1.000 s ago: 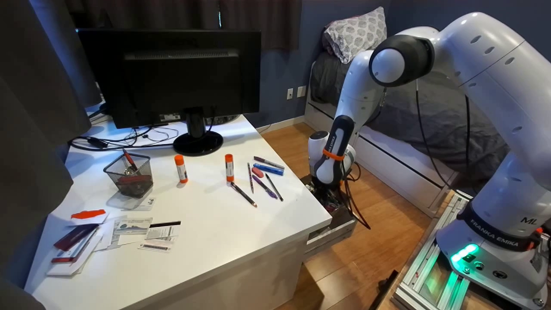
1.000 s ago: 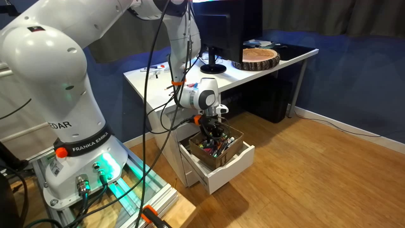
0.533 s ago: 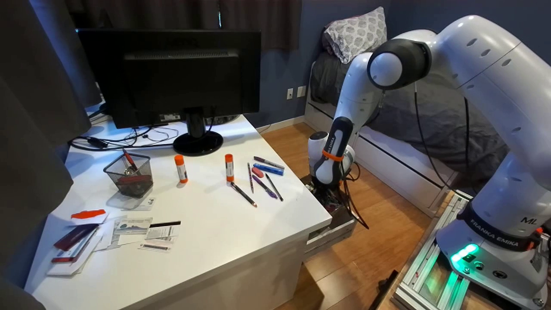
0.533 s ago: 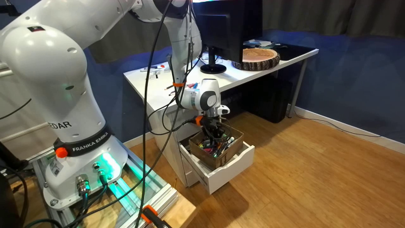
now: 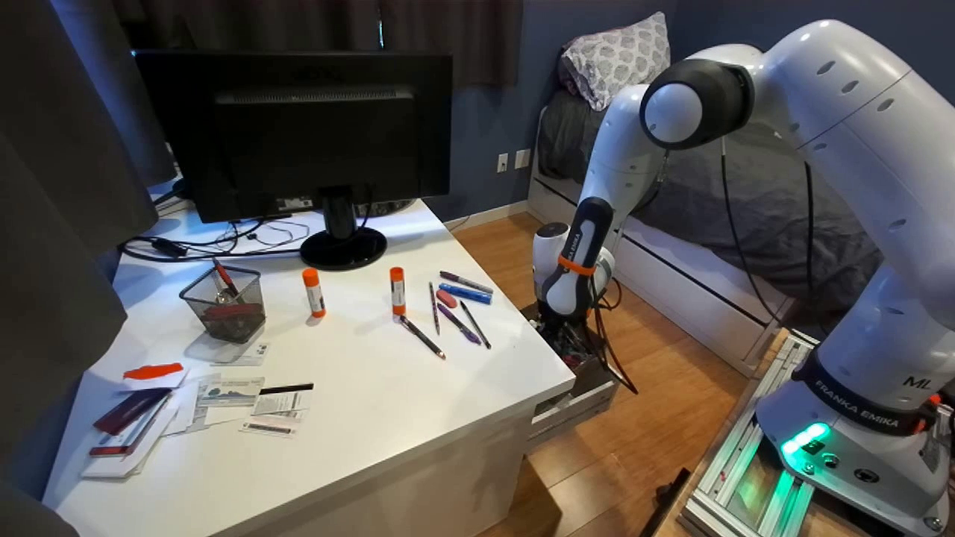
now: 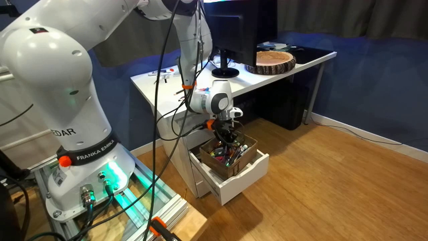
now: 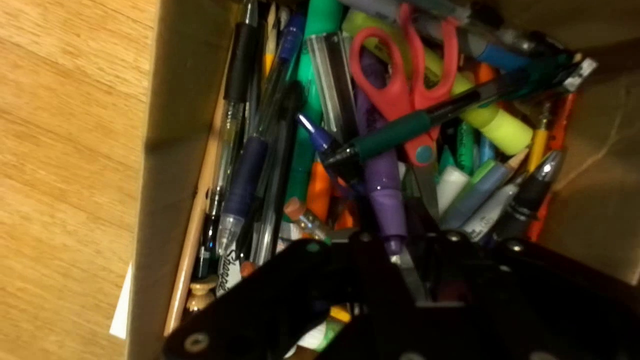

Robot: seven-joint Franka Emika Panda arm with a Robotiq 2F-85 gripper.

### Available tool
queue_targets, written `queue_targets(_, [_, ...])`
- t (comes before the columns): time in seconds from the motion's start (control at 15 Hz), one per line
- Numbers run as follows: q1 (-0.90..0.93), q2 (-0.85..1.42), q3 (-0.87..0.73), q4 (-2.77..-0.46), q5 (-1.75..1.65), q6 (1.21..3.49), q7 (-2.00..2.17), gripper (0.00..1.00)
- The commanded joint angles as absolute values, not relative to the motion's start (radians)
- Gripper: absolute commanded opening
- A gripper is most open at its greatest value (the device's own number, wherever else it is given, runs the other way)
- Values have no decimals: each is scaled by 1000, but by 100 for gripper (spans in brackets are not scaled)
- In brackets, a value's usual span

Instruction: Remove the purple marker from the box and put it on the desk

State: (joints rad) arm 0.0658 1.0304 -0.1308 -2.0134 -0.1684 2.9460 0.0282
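The purple marker (image 7: 382, 175) lies in the brown box (image 7: 170, 150), partly under red scissors and a dark green pen. My gripper (image 7: 395, 225) points down into the box, with its dark fingers close on both sides of the marker's tapered end. They appear shut on it, though the contact is dim. In an exterior view the gripper (image 6: 229, 134) is over the box (image 6: 215, 164); the marker cannot be made out there. In an exterior view the gripper (image 5: 563, 328) is beside the white desk (image 5: 373, 418), which stands higher than the box.
The box sits in an open white drawer (image 6: 245, 184). The scissors (image 7: 392, 97), green pen (image 7: 400, 132) and several pens crowd round the fingers. The desk holds a monitor (image 5: 298, 134), mesh cup (image 5: 224, 306), a purple pen (image 5: 457, 324), other pens and cards.
The gripper dipped slightly, then rose a little above its earlier height over the box. More of the pens shows beneath it. The box, drawer and desk items stay in place.
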Motion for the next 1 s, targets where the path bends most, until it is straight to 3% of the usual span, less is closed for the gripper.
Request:
queue_targets(0.0, [85, 922, -134, -2136, -157, 3034, 18, 5])
queue_targets(0.67, [31, 664, -102, -2448, -156, 3423, -47, 5])
queue_targets(0.93, [-26, 550, -51, -2555, -171, 3450, -61, 5])
